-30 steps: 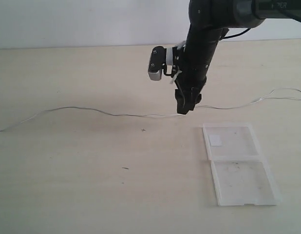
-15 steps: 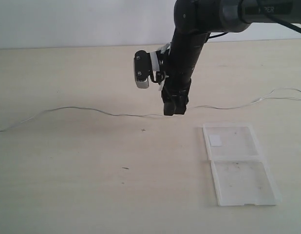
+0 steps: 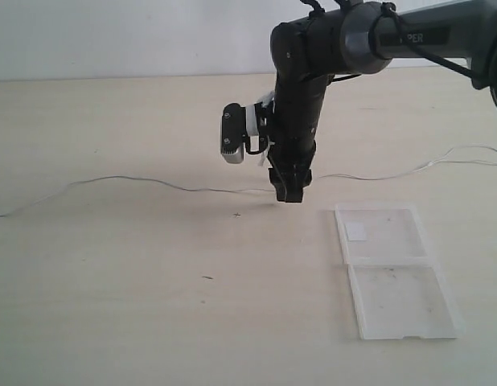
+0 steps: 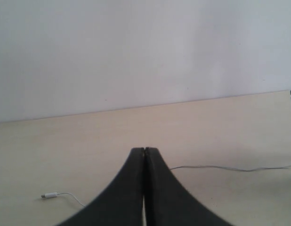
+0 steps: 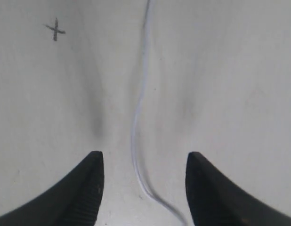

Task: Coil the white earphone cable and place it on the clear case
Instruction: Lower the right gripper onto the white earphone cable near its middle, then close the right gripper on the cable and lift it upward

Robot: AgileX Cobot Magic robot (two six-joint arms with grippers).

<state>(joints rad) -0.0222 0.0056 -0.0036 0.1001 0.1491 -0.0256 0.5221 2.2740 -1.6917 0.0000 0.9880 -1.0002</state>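
Note:
The white earphone cable (image 3: 136,180) lies stretched across the table from the far left edge to the far right, where it splits into two strands (image 3: 466,155). My right gripper (image 3: 290,195) points straight down over the cable's middle, open, its tips close to the table. In the right wrist view the cable (image 5: 138,108) runs between the two open fingers (image 5: 89,183) untouched. The clear case (image 3: 393,269) lies open and flat to the right of that gripper. My left gripper (image 4: 144,150) is shut and empty; the left wrist view shows the cable (image 4: 221,167) and its plug end (image 4: 50,195) beyond it.
A small pencilled cross (image 3: 236,215) marks the table just left of the right gripper, also seen in the right wrist view as a cross (image 5: 55,30). A dark speck (image 3: 207,277) lies nearer the front. The table's back edge meets a white wall.
The right arm has moved left along the cable and dropped lower, its tips now close over the cable's middle. The cable and case lie as before.

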